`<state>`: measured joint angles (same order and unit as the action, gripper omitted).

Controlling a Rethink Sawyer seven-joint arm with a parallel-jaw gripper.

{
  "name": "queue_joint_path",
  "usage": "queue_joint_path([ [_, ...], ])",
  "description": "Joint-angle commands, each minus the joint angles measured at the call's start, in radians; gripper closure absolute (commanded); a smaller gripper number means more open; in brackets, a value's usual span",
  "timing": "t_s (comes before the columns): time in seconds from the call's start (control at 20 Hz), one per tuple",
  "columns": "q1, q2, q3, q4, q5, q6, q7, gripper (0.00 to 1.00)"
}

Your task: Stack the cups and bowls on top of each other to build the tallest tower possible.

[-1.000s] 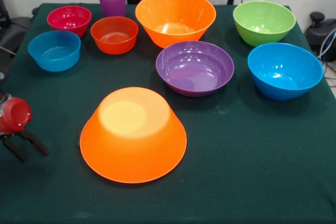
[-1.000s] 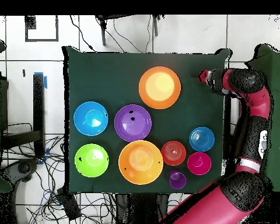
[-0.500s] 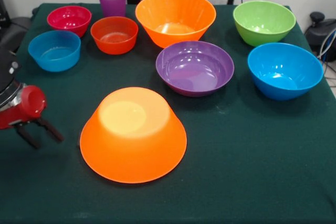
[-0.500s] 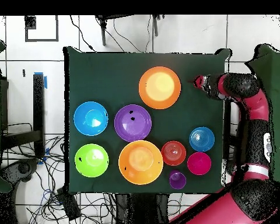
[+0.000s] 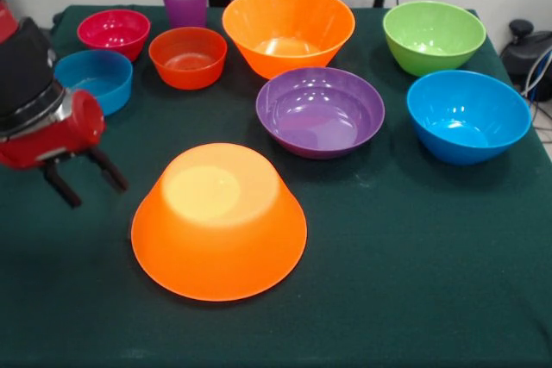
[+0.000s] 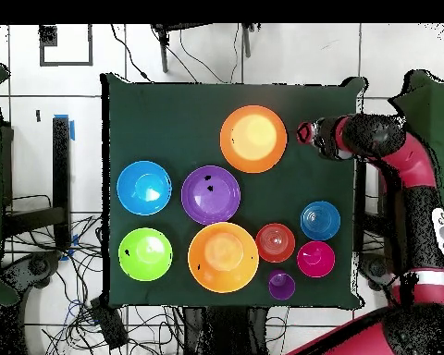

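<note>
A large orange bowl lies upside down at the table's near middle, also in the overhead view. A yellowish patch shows through its base; the yellow cup itself is hidden. My gripper hangs just left of it, open and empty, a little above the cloth; overhead it is beside the bowl's rim. The second orange bowl, purple bowl, green bowl and blue bowl stand upright. The small pink, red-orange and blue bowls and the purple cup stand at the far left.
The green tablecloth reaches the table's edges. My red and black arm runs along the table's side next to the small bowls. Cables and dark equipment lie off the table.
My gripper has moved from the table's edge in towards the upside-down orange bowl, rightward and up in the front view. The bowls and the cup have not moved.
</note>
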<state>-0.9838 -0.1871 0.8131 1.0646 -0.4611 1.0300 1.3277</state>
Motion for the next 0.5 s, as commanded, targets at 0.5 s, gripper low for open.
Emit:
queue_joint_path([
  [0.5, 0.060, -0.354, -0.147, 0.401, 0.092, -0.139, 0.362, 0.00],
])
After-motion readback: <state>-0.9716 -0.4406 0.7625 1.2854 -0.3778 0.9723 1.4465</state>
